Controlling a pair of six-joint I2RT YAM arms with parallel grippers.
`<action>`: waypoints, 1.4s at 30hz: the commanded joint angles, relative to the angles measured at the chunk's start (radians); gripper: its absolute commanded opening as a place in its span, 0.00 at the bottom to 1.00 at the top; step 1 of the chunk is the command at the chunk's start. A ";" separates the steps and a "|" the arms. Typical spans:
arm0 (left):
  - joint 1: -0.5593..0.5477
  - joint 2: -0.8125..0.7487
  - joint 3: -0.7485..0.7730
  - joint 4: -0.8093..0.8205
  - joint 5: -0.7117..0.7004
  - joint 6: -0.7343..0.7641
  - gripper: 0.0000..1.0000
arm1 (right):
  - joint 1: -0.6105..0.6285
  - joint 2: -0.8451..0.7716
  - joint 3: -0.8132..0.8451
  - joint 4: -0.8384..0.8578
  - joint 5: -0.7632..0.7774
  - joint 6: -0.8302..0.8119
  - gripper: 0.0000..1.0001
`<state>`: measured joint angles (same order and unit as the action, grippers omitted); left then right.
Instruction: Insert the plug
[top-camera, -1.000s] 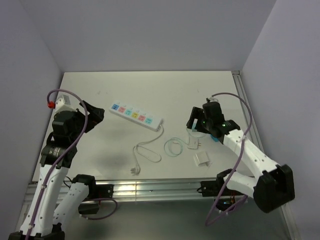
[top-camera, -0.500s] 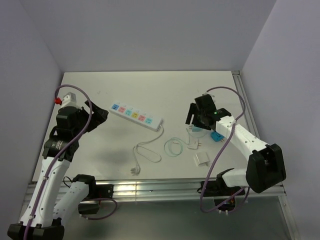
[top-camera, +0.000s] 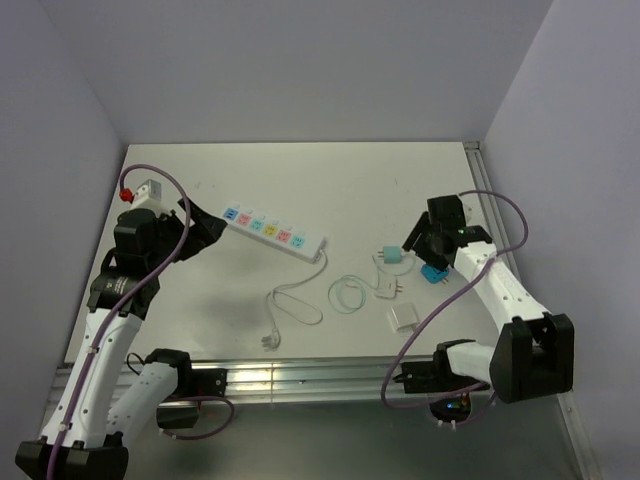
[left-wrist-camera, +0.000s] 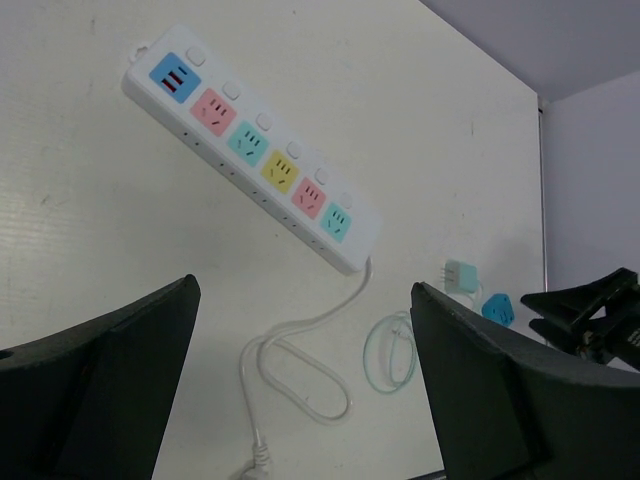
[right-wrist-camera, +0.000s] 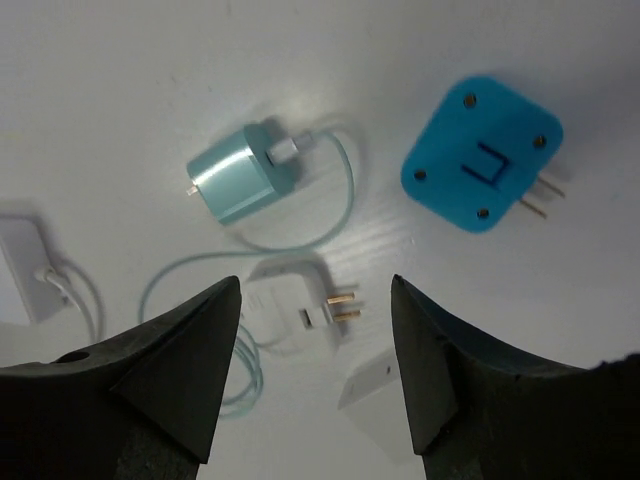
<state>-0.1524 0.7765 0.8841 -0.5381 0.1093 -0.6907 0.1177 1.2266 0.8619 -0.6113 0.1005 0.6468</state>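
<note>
The white power strip (top-camera: 272, 231) with coloured sockets lies diagonally at mid-table, and it also shows in the left wrist view (left-wrist-camera: 250, 150). Its white cord (top-camera: 292, 303) coils toward the front. Near my right gripper lie a teal plug (right-wrist-camera: 240, 180), a blue adapter (right-wrist-camera: 482, 165), a white plug with gold prongs (right-wrist-camera: 295, 300) and a white cube charger (right-wrist-camera: 385, 400). My right gripper (right-wrist-camera: 315, 282) is open and empty above the white plug, and in the top view (top-camera: 420, 240) it sits right of the teal plug (top-camera: 391, 257). My left gripper (top-camera: 203, 231) is open and empty, left of the strip.
A thin teal cable (top-camera: 348, 293) loops between the strip's cord and the plugs. The table's metal front rail (top-camera: 300, 378) runs along the near edge. Walls close the table at the back and sides.
My right gripper has swung right, uncovering the teal plug. My left gripper has moved closer to the strip's left end.
</note>
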 joint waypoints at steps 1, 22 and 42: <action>0.001 -0.010 0.027 0.041 0.061 0.026 0.93 | 0.020 -0.103 -0.064 -0.099 -0.029 0.062 0.68; -0.001 -0.060 -0.007 0.113 0.182 0.002 0.93 | 0.214 0.019 -0.104 -0.305 -0.143 -0.078 0.93; -0.001 -0.115 0.009 0.096 0.208 0.003 0.93 | 0.306 0.226 -0.051 -0.329 -0.032 -0.072 0.70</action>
<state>-0.1524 0.6811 0.8715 -0.4694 0.2920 -0.6926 0.4049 1.4166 0.7872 -0.9188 0.0383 0.5713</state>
